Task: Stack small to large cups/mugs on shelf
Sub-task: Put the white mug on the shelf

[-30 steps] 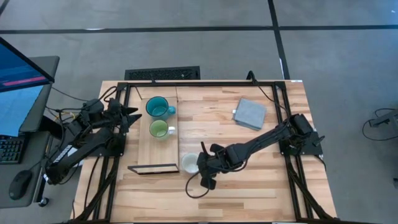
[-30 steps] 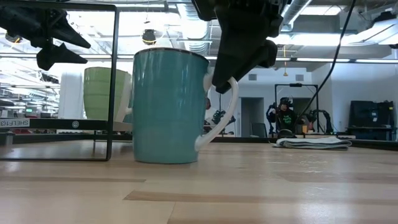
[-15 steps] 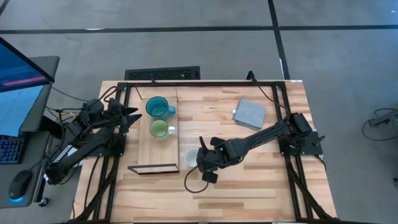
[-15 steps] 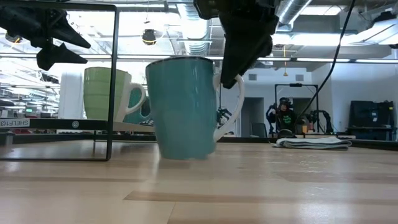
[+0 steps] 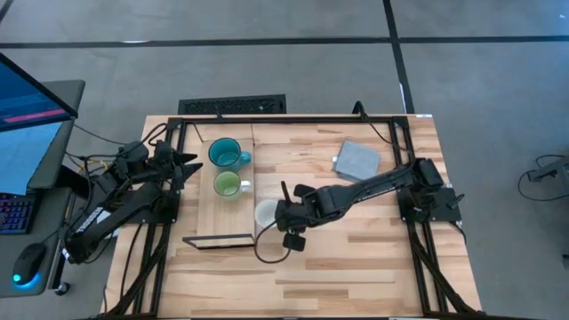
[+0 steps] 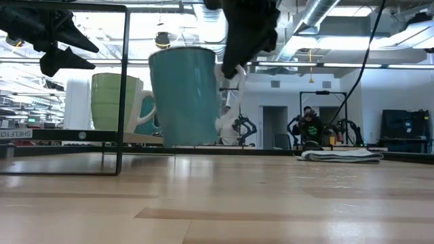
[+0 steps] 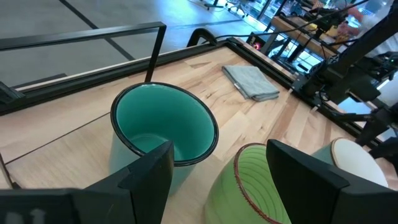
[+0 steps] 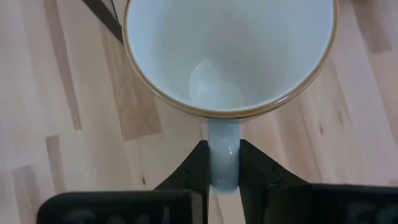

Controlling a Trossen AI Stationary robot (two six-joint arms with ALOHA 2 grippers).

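A third mug, white inside and blue-green outside, hangs just off the right edge of the shelf, a light-wood board with a black frame at its near end. My right gripper is shut on this mug's handle. On the shelf stand a teal mug and, nearer, a light green mug, both on their bases. My left gripper waits open at the shelf's left side, facing those two mugs. My right gripper pinches the mug's white handle between its two fingers. The fingers slant down from the table's right side and sit on the handle's two sides. The mug is roughly upright, its mouth up, lifted clear of the table.
A folded grey pad lies at the table's far right. A black cable loops on the wood near the gripper. The shelf frame's black post stands left of the lifted mug. A person is in the room behind.
My right gripper has risen and gone toward the far edge and the shelf, rolling a little. The mug stood on the table, tipped as it came off, and now hangs clear and nearly upright, closer to the green mug.
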